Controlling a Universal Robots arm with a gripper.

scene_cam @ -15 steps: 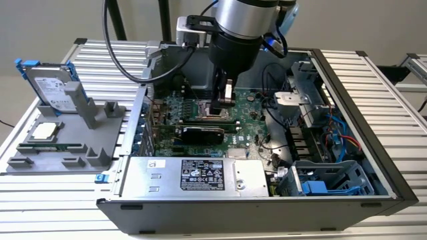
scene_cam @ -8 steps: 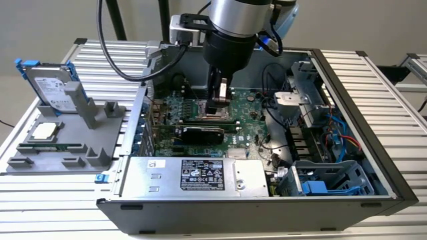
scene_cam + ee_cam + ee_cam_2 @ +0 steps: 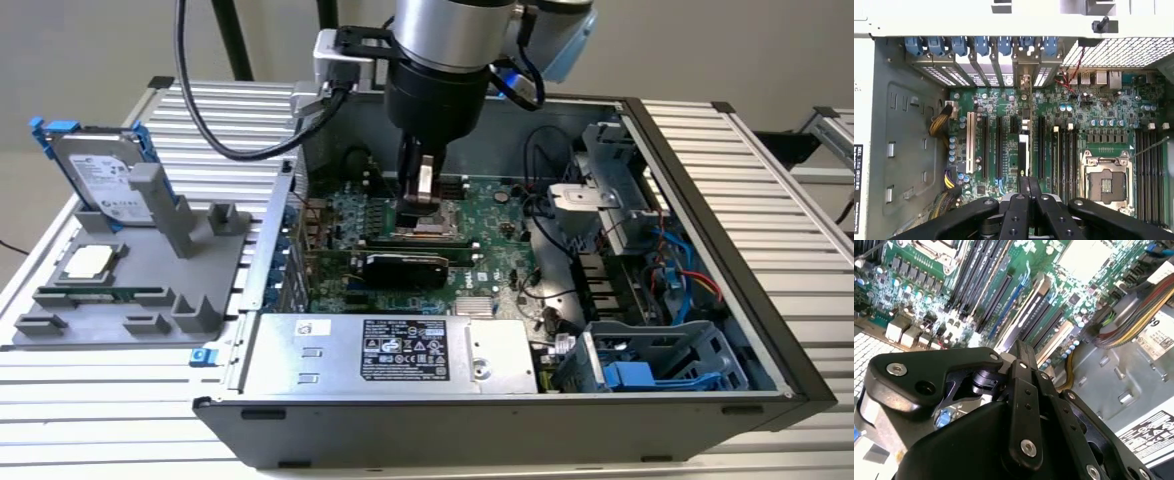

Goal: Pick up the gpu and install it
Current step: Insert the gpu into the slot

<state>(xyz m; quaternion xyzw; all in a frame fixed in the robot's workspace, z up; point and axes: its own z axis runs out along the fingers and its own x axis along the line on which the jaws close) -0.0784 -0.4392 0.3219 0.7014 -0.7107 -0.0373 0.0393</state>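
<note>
If the gripper pinched the gpu by its thin top edge (card upright in its slot on the motherboard), slight tilt could jam it or let it slip.

My arm: silver cylinder over a black wrist, black cables looping off. My claw: black jointed links with silver screws.

A silver hard drive stands upright in a grey holder. Both sit outside the open computer case, on the exterior view's left.
</note>
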